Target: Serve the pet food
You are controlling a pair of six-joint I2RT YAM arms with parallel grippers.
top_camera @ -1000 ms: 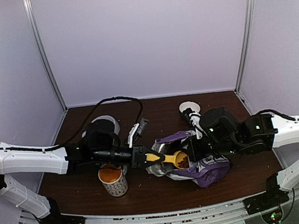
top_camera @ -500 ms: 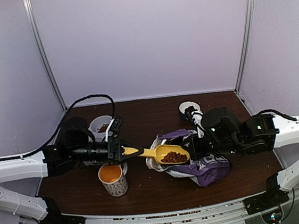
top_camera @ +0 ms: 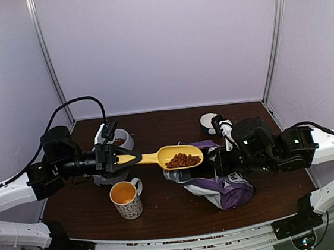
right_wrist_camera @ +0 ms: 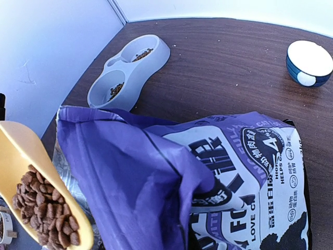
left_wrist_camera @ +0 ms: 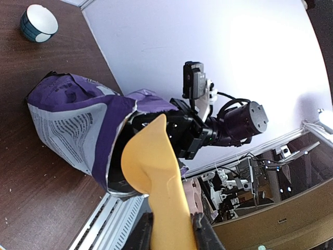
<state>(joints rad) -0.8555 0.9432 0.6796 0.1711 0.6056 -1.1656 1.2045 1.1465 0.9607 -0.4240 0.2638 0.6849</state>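
Right now the left gripper [top_camera: 121, 159] is clamped on the handle of the yellow scoop [top_camera: 158, 157], holding it about level above the table, between the purple bag [top_camera: 221, 188] and the grey double bowl [top_camera: 120, 143] near the left rear corner. Pet food [top_camera: 181, 159] fills the scoop's cup, and a few pellets already lie in the bowl. The right gripper [top_camera: 217, 160] is closed tight, pinching the bag's rim. The risk, as I judge it, is that the slim handle twists in the grip, or a quick swing spills pellets onto the table or into the mug [top_camera: 127, 201] close by.
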